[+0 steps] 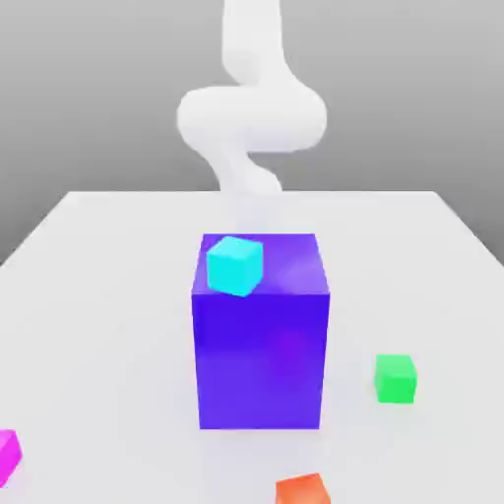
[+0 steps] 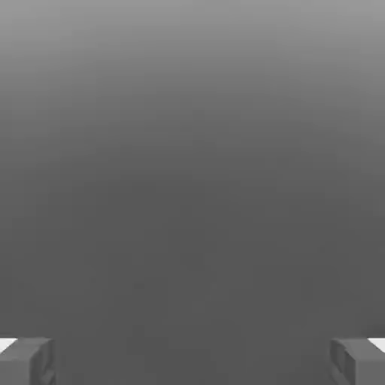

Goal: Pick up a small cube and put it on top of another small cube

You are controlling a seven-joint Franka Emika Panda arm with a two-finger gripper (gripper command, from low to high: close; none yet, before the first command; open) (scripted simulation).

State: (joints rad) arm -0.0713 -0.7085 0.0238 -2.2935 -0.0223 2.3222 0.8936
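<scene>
The small magenta cube (image 1: pixel 6 455) lies on the white table at the near edge of the exterior view's left, partly cut off by the frame. The small green cube (image 1: pixel 395 378) rests on the table at the exterior view's right, beside the big block. My white arm (image 1: pixel 251 113) rises behind the table, far from both cubes. In the hand view my gripper (image 2: pixel 192 362) is open, with its two grey fingertips (image 2: pixel 27 361) wide apart, nothing between them and plain grey beyond.
A big blue-violet block (image 1: pixel 261 345) stands mid-table between the two cubes, with a small cyan cube (image 1: pixel 234 265) on its top. A small orange-red cube (image 1: pixel 302 489) sits at the near edge. The white table (image 1: pixel 108 295) stretches around them.
</scene>
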